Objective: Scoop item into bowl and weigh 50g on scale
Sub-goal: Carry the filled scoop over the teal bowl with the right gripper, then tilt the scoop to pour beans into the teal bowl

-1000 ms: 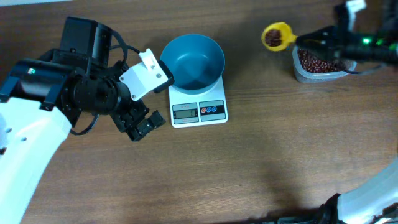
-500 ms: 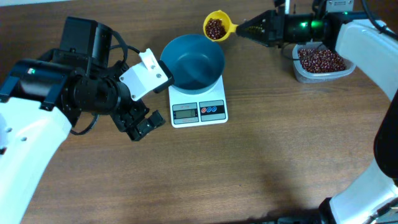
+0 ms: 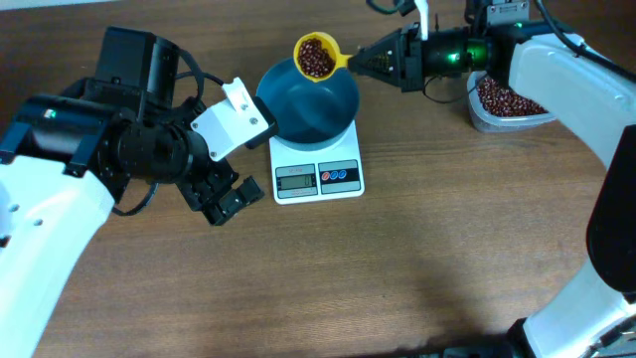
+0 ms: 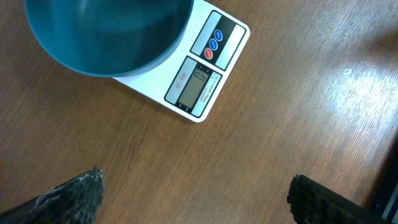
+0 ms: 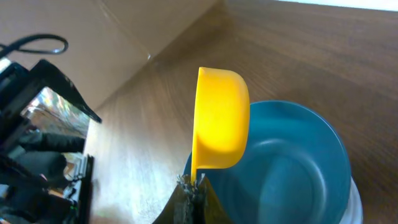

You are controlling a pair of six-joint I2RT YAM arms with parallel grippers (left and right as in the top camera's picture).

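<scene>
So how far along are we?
Done: the round yellow plastic scoop is loaded with small dark red-brown beans. In hand: the right end effector holds it above the rim of the deep teal-blue plastic bowl on the white digital scale. Left: tipping; the bowl looks empty, so all weighing to 50 g remains.

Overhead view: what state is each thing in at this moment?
scoop, full of beans, over the bowl rim.
bowl, empty, on the scale.
scale, display reading 0.
tub, holds beans.
left pincer, open, empty.
right pincer, shut on the scoop.
</scene>
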